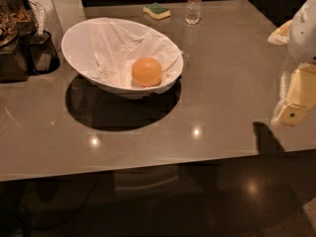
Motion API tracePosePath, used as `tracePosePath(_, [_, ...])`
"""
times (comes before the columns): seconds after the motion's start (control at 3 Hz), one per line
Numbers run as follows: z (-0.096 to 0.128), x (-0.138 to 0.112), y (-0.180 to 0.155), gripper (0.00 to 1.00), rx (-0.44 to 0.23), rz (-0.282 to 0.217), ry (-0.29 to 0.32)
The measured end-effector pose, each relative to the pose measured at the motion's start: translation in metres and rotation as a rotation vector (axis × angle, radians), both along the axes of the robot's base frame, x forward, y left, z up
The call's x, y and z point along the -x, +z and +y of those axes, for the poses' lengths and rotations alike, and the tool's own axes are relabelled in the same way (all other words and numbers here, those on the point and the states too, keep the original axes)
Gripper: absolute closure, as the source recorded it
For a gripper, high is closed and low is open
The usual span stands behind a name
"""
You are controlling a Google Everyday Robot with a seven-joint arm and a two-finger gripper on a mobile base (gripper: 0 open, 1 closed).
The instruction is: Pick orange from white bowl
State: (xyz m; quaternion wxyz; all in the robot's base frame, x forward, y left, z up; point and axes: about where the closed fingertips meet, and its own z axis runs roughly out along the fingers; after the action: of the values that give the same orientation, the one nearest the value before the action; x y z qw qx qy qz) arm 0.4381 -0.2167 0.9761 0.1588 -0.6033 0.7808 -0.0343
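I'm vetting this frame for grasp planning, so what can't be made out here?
End effector, camera view: at the right edge, partly cut off by the frame.
Orange: underside out of sight against the white bowl's cloth.
Bottle: top cut off by the upper edge.
Dark object, far left: cut off by the left edge.

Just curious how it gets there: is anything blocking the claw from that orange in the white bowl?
Only the wide glossy white bowl, by its rim, on a sideways path. The gripper hangs at the right edge, and the round orange fruit lies uncovered on the bowl's white cloth, open from above.
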Motion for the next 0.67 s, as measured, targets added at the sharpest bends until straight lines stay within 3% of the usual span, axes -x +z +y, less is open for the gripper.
tracePosePath(0.67, [0.0066,-0.0095,0.0039,0.00,-0.006,-0.015,0.026])
